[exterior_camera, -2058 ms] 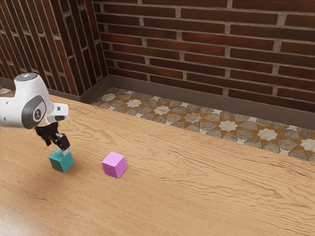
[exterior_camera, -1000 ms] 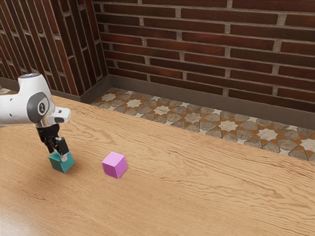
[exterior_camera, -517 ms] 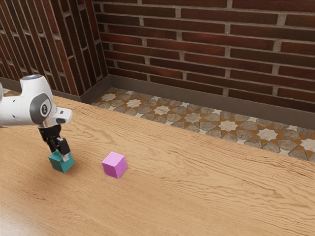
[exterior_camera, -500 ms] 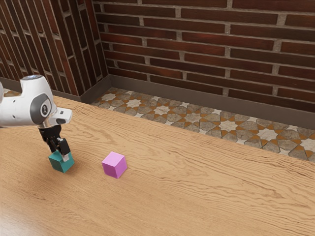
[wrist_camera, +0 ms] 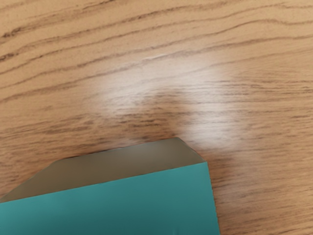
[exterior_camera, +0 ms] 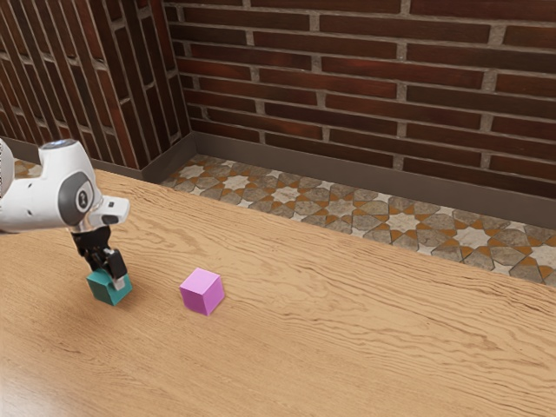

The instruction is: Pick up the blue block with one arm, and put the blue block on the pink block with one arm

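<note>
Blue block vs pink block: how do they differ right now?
Colour: the blue block reads teal; the pink block is magenta. State: the gripper is down on the blue block; the pink block stands free. Place: the blue block lies to the exterior view's left of the pink block, apart from it. Shared: plain cubes of similar size.

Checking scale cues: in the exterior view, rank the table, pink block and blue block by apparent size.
table: largest.
pink block and blue block: alike; the tool hides part of the blue one, so unranked.
</note>
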Motion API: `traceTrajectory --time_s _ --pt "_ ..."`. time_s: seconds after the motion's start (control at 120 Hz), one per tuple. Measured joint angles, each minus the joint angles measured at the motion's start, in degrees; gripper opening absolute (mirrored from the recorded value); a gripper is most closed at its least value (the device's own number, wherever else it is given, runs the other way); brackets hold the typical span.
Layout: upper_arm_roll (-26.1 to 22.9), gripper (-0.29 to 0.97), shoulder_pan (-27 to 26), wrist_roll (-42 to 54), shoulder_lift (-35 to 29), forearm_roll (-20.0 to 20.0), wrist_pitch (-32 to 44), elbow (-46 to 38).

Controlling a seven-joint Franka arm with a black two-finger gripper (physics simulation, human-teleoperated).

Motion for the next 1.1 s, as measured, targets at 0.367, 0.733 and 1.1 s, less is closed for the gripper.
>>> traceTrajectory --time_s 0.367,0.733,1.1 --pt "0.1 0.68 0.0 -1.5 0.3 -1.1 0.5 -0.1" --pt "0.3 0.68 0.0 -2.5 1.6 -1.2 0.6 0.6" --pt "0.9 0.68 0.0 -3.0 2.2 -1.2 0.7 0.9"
